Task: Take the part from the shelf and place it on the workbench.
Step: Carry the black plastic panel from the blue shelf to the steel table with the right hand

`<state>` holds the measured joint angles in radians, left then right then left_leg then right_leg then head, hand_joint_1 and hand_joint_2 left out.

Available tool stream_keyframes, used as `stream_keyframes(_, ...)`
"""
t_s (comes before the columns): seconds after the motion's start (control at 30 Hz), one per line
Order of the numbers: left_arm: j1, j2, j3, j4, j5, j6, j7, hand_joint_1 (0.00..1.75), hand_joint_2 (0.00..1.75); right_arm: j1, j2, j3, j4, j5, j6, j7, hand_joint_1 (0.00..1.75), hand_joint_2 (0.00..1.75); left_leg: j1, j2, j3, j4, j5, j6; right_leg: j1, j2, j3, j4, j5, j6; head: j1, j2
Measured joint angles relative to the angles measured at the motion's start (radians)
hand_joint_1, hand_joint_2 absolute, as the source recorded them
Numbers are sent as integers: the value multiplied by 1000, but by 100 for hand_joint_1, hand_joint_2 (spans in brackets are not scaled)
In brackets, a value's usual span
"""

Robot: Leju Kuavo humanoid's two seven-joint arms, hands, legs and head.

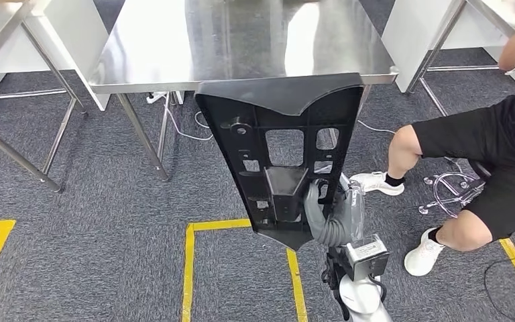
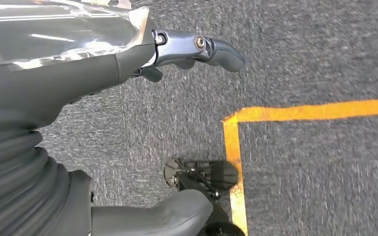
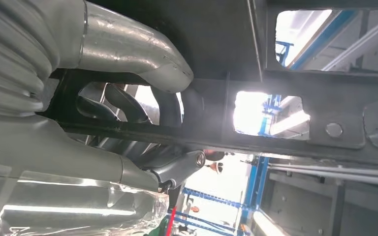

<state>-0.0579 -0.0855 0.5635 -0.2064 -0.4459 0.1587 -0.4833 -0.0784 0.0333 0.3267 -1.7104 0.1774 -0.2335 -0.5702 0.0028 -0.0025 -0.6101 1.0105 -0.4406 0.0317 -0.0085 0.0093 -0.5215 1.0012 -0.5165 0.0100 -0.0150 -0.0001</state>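
The part [image 1: 278, 154] is a large black plastic panel with several cut-outs, standing upright in front of me. Its top edge overlaps the near edge of the steel workbench [image 1: 174, 60] in the head view. My right hand [image 1: 323, 209] grips the panel low on its right side. In the right wrist view the thumb [image 3: 142, 54] presses one face of the part [image 3: 295, 78] while the dark fingers [image 3: 113, 101] reach through a cut-out. My left hand [image 2: 78, 73] hangs over the carpet with its fingers [image 2: 211, 49] stretched out and nothing in it.
A person [image 1: 483, 154] in black shorts and white shoes sits on a wheeled chair at the right, close to my right arm. Yellow tape lines [image 1: 189, 268] mark the grey carpet. Metal-legged tables [image 1: 20, 40] stand at the left and far right, and cables [image 1: 188, 127] lie under the workbench.
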Motion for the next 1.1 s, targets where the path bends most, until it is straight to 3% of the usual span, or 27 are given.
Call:
stream_keyframes(0.07,0,-1,2,0,0,0,0,0,175,-2,0,0,-1,0,0,0,175,175,5,0,17,-17,1,11,1,-3,-22,48,-21,4,2,0)
stream_keyframes(0.17,-1,-1,4,0,0,0,0,0,175,1,-2,0,1,0,0,0,175,175,6,0,33,-22,-10,22,-3,-4,-136,238,-81,2,4,0)
stream_keyframes(0.2,0,-1,6,0,0,0,0,0,175,3,-2,0,2,0,0,0,175,175,5,-1,37,-22,-15,23,-5,-4,-166,277,-83,8,4,0)
stream_keyframes(0.23,0,-1,7,0,0,0,0,0,175,4,-2,0,3,0,0,0,175,175,6,-2,43,-22,-20,21,-7,-4,-179,281,-71,16,5,0)
stream_keyframes(0.3,2,-3,9,0,0,-1,0,0,175,5,-2,0,4,0,0,0,175,175,7,-5,61,-21,-34,15,-13,-7,-145,175,-2,39,5,0)
stream_keyframes(0.37,2,-4,9,0,0,-1,0,0,175,4,-2,0,4,0,0,0,175,175,3,-6,76,-17,-51,3,-17,-11,-94,52,57,45,6,0)
stream_keyframes(0.4,1,-4,10,0,0,-1,0,0,175,4,-2,0,4,0,0,0,175,175,1,-6,79,-16,-58,-3,-17,-11,-80,21,68,39,5,0)
stream_keyframes(0.53,-1,-4,11,0,-2,-1,0,0,175,4,-1,-1,4,1,0,1,175,175,9,-4,83,-4,-79,-25,-16,-7,-62,7,62,3,0,0)
stream_keyframes(0.6,-2,-4,11,0,-5,0,0,0,175,4,0,0,3,1,0,1,175,175,13,-2,43,85,-121,-35,-21,-7,-49,3,56,-12,-4,0)
stream_keyframes(0.67,-1,-5,13,0,-7,0,1,0,175,4,0,0,3,1,0,1,175,175,16,-1,-43,230,-172,-43,-18,-7,-41,3,47,-23,-7,0)
stream_keyframes(0.7,1,-5,13,0,-7,0,1,0,175,5,0,0,3,1,0,1,175,175,17,-1,-80,279,-178,-44,-16,-6,-37,3,43,-25,-7,0)
stream_keyframes(0.73,2,-5,14,0,-7,0,1,0,175,6,0,0,3,1,0,2,175,175,17,-1,-101,291,-163,-44,-15,-4,-32,3,38,-26,-7,0)
stream_keyframes(0.77,3,-5,14,0,-7,0,1,0,175,6,0,0,3,1,0,2,175,175,17,-1,-101,262,-128,-41,-15,-2,-24,3,33,-24,-7,0)
stream_keyframes(0.83,3,-4,15,0,-7,0,1,0,175,6,0,0,3,1,0,2,175,175,16,-1,-55,128,-35,-31,-14,1,-9,2,21,-19,-7,0)
stream_keyframes(0.87,3,-4,15,0,-7,0,1,0,175,5,0,0,3,1,0,2,175,175,14,-1,-30,68,-8,-25,-10,2,-3,2,14,-15,-6,0)
stream_keyframes(0.93,2,-4,17,0,-7,0,1,0,175,5,0,0,3,1,0,2,175,175,7,-2,-6,9,2,-12,-6,4,5,2,6,-2,-6,0)
stream_keyframes(1.03,2,-4,17,0,-9,0,-1,0,175,4,0,0,2,3,0,3,175,175,4,-4,14,-9,-8,11,-3,3,14,21,6,21,-5,0)
stream_keyframes(1.1,2,-5,18,0,-10,0,-1,0,175,0,-1,0,2,4,0,3,175,175,6,-5,32,-15,-9,21,-4,1,-15,80,-23,24,-2,0)
